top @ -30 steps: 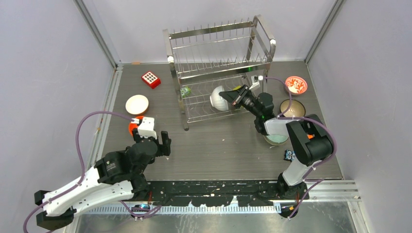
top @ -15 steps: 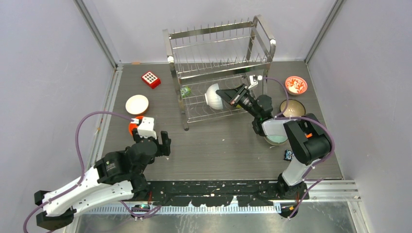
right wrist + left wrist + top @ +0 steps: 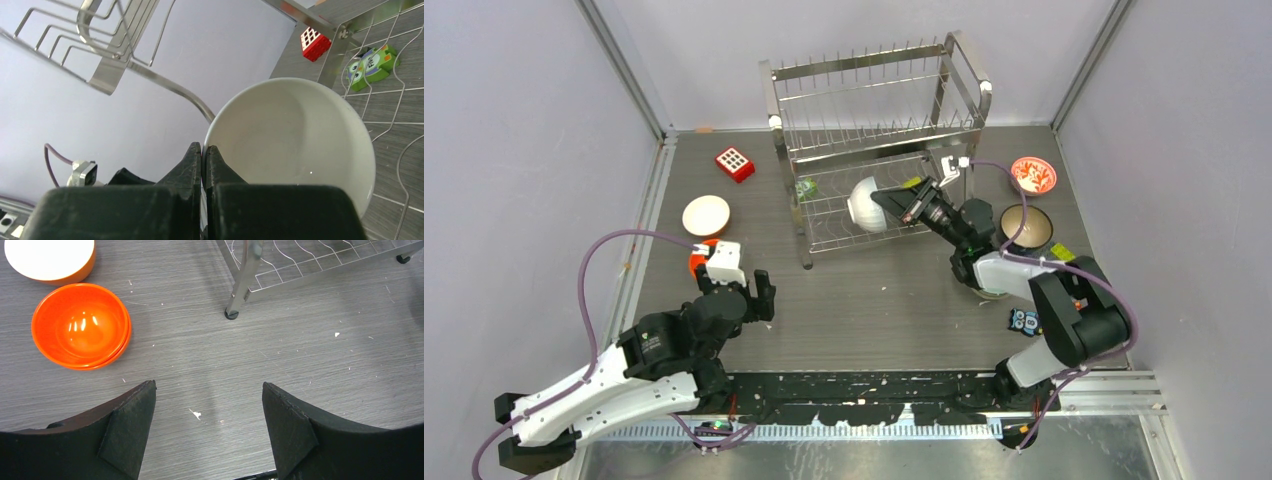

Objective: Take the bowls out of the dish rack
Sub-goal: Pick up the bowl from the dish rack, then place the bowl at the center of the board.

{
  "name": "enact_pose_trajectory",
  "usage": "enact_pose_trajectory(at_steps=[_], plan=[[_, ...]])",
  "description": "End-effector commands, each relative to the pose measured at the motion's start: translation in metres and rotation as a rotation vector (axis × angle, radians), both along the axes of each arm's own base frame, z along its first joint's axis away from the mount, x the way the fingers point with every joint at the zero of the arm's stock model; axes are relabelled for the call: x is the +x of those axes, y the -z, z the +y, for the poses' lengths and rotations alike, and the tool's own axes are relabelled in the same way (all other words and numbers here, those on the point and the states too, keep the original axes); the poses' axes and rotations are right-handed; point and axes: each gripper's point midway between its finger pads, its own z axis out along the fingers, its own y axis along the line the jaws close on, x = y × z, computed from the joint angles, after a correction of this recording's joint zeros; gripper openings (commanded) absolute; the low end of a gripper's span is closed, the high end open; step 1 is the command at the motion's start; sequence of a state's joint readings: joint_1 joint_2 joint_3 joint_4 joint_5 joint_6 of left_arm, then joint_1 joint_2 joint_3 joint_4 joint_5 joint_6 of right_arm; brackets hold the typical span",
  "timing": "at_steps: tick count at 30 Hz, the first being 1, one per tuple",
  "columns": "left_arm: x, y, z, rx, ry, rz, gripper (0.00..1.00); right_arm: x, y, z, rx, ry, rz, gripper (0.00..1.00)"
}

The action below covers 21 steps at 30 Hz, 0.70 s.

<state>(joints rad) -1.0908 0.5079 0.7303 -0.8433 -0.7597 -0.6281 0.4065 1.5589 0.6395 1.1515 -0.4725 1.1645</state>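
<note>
orange-sided bowl [image 3: 49, 257] cropped, orange bowl [image 3: 694, 264] half-hidden

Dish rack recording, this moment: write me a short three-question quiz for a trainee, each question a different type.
1. True or false: the left gripper holds the orange bowl.
2. The right gripper is shut on: A) the white bowl at its rim, B) a spoon, C) nothing.
3. Fill in: the white bowl is in the dish rack, in its ____ tier.
Key: 1 false, it is open and holds nothing; 2 A; 3 lower.
</note>
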Motion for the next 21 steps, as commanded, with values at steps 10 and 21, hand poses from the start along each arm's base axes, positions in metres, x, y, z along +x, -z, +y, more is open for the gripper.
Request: enact_pose_trajectory(at_steps=[10, 21], plan=[[0.002, -0.010, 0.007, -0.037, -0.048, -0.028, 0.79, -0.071, -0.023, -0.006, -0.271, -0.056, -0.179, 0.01], [0.004, -0.013, 0.012, -0.031, -0.073, -0.044, 0.80, -0.148, 0.003, -0.015, -0.775, -0.111, -0.280, 0.01]])
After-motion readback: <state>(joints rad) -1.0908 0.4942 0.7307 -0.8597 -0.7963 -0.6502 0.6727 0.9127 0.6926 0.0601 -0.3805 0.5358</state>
